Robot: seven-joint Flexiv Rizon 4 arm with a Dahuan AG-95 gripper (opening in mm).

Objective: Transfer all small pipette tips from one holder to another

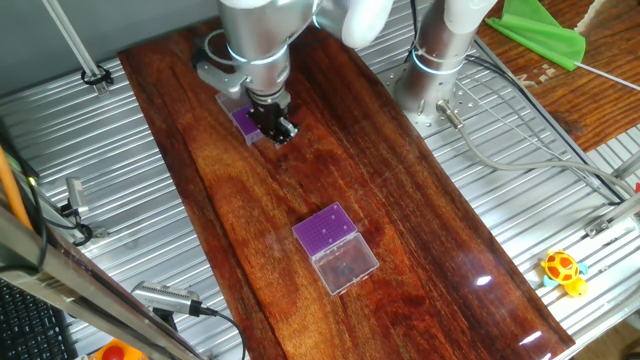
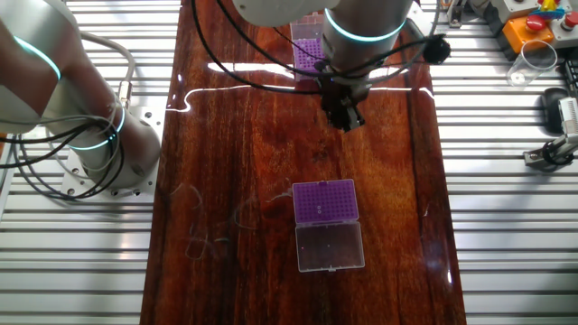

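Observation:
Two clear holders with purple inserts stand on the wooden board. One holder is partly hidden behind my arm. The other holder sits mid-board with its clear lid folded open toward the front. The small pipette tips show only as faint pale specks on the inserts. My gripper hangs just beside the first holder, on the side facing the second one. Its dark fingers look closed together. I cannot see a tip between them.
The wooden board lies on ribbed metal tabletop. The arm's base stands beside the board with cables. A yellow toy lies off the board. A clear cup and tools sit at the other edge.

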